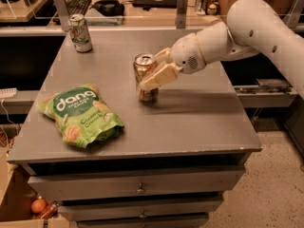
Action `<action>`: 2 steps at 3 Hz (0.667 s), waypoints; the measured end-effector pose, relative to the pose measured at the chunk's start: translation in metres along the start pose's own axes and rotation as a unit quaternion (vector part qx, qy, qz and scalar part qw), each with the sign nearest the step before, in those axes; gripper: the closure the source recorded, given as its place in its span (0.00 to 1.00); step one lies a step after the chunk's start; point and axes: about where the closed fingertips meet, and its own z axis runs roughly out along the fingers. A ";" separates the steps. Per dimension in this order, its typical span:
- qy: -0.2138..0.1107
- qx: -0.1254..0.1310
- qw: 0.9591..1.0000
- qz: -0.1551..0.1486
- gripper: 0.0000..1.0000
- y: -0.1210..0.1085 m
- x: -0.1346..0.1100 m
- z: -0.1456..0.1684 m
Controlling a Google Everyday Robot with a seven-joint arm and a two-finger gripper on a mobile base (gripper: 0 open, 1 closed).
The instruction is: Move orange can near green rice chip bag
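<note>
The orange can point(144, 66) stands upright at the middle of the grey table point(199, 122), held in my gripper point(153, 73), whose fingers are shut around its body. My white arm reaches in from the upper right. The green rice chip bag point(80, 114) lies flat at the table's front left, a short gap left of the can.
A white-and-green can point(79, 33) stands at the table's back left corner. Drawers point(140, 186) sit under the tabletop. A desk with a keyboard point(78, 3) lies behind the table. A box with orange items point(38, 206) is on the floor at the lower left.
</note>
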 end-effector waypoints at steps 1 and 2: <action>-0.012 -0.038 0.999 -0.010 0.84 0.026 -0.010 0.020; -0.021 -0.065 0.997 -0.019 0.59 0.046 -0.013 0.036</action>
